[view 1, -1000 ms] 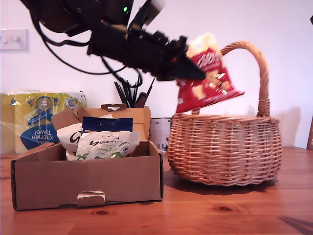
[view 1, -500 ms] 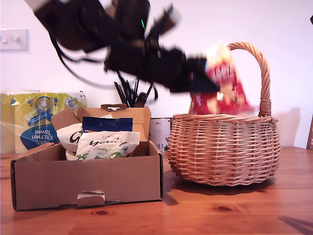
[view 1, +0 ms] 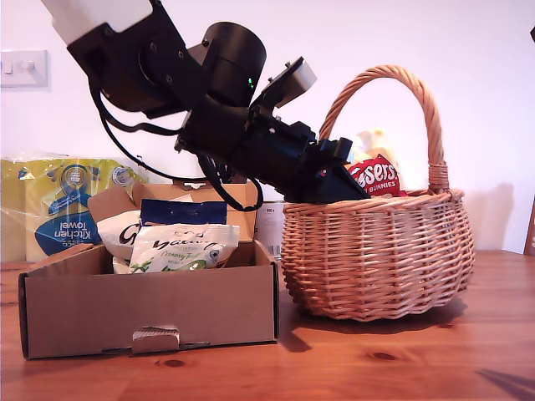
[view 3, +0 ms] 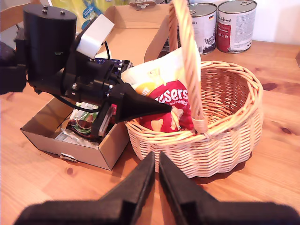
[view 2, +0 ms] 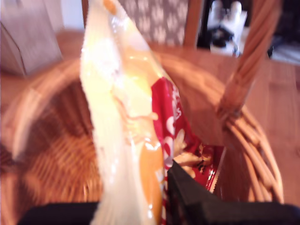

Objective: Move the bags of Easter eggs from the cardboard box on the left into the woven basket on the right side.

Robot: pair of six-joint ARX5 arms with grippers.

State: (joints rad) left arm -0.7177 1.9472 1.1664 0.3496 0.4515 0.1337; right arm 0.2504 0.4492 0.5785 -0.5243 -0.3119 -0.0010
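**One bag nearly in, at least three left in box**

My first gripper (view 1: 355,185) is reaching over the rim of the woven basket (view 1: 376,259), jaws clamped on the red Maltesers bag (view 1: 378,175). Bag sits upright inside the basket, lower part below the rim, top edge poking up beside the arched handle. First wrist view confirms: bag hangs w/ wicker floor beneath it, a black finger (view 2: 187,197) pressed against its red face. Not released yet, so I'd judge this drop as almost done, not finished.

My second gripper (view 3: 154,180) hovers off to the side, above bare wood near the basket, jaws narrow, almost touching, holding nothing.

The cardboard box (view 1: 150,309) stands at the desk's front edge toward the exterior view's left, just beside the basket, lid flap up. In it: a white Galaxy bag (view 1: 180,248) in front, a dark blue bag (view 1: 184,212) behind it, another white bag (view 1: 121,232) further left in that view. Can't tell if more lie underneath.

Approx progress: first of four visible bags. Left to do: let go, pull clear, then fetch the rest one by one.
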